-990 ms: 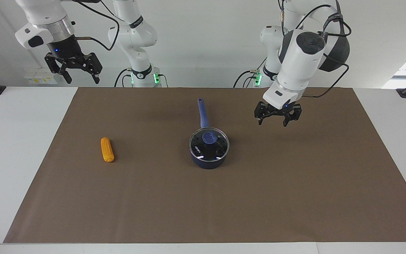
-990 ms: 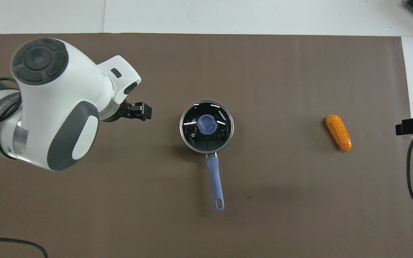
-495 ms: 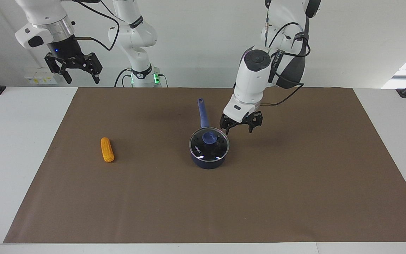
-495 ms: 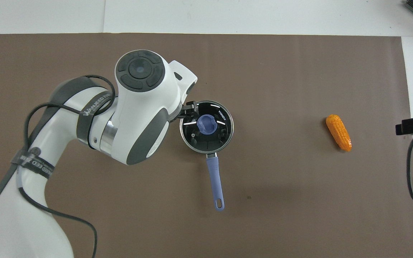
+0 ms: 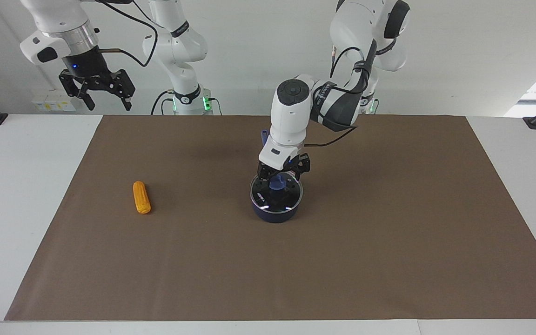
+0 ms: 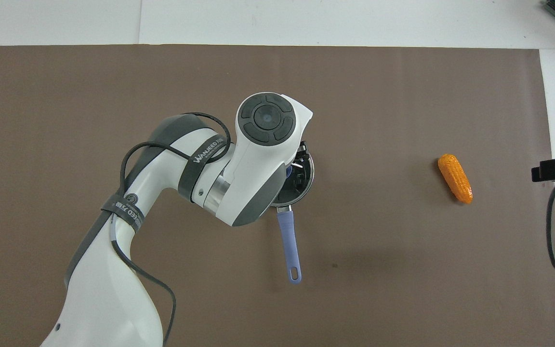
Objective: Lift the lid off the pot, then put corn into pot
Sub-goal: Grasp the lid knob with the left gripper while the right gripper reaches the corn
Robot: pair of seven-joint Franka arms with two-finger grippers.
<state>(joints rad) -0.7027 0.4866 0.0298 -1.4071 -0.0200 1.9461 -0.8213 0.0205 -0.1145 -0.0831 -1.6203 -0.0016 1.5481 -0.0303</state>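
— On the brown mat, where's the pot?

— Mid-table, lid on it, handle pointing toward the robots.

— And the left gripper?

— Right over the lid, fingers spread, one each side of the blue knob. Whether they touch it, I cannot tell. From overhead the arm hides most of the lid; only its right part shows, with a bit of the knob.

— Corn?

— Lying on the mat toward the right arm's end, well apart from the pot.

— Right gripper?

— Waiting up high, over the table's edge at its own end, jaws open, holding nothing.
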